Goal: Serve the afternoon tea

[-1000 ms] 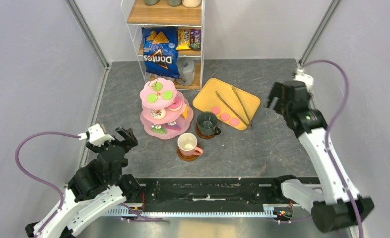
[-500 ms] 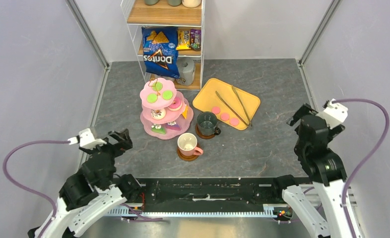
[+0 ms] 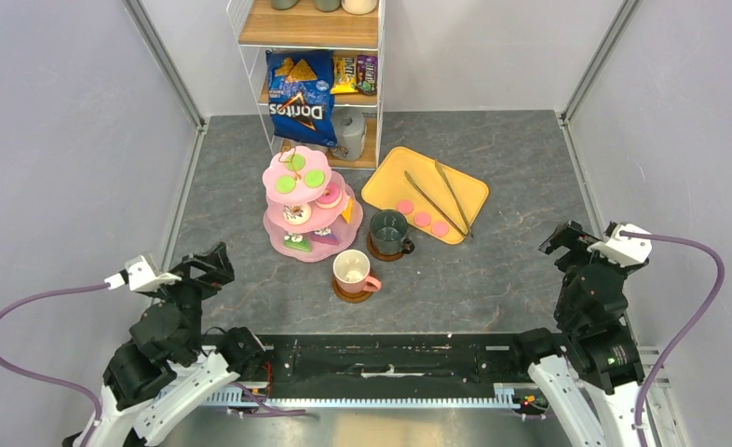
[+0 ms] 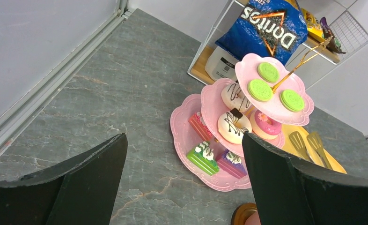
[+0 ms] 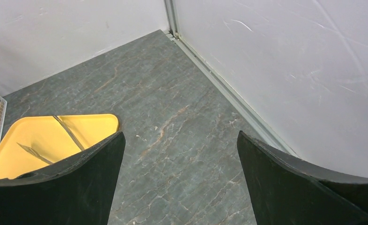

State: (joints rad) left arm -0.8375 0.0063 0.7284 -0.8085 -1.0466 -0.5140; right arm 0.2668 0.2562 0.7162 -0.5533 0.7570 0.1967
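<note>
The pink three-tier stand (image 3: 278, 228) stands mid-table with three green macarons (image 3: 301, 174) on top, donuts (image 3: 328, 196) in the middle and cake slices (image 3: 298, 243) below; it also shows in the left wrist view (image 4: 187, 140). Three pink macarons (image 3: 422, 219) lie on the yellow tray (image 3: 390, 182). The dark-green mug (image 3: 388, 231) and the pink mug (image 3: 353, 271) each sit on a brown saucer. My left gripper (image 3: 204, 265) is open and empty at the near left. My right gripper (image 3: 567, 244) is open and empty at the near right.
Metal tongs (image 3: 441, 196) lie on the yellow tray. A wire shelf (image 3: 311, 37) at the back holds the blue Doritos bag (image 3: 299, 98) and snack packs. Grey walls close in both sides. The right wrist view shows the tray corner (image 5: 46, 136) and wall.
The right gripper has drawn back toward the near edge, from the far right beside the tray to the near right, and the left gripper has moved slightly up and leftward.
</note>
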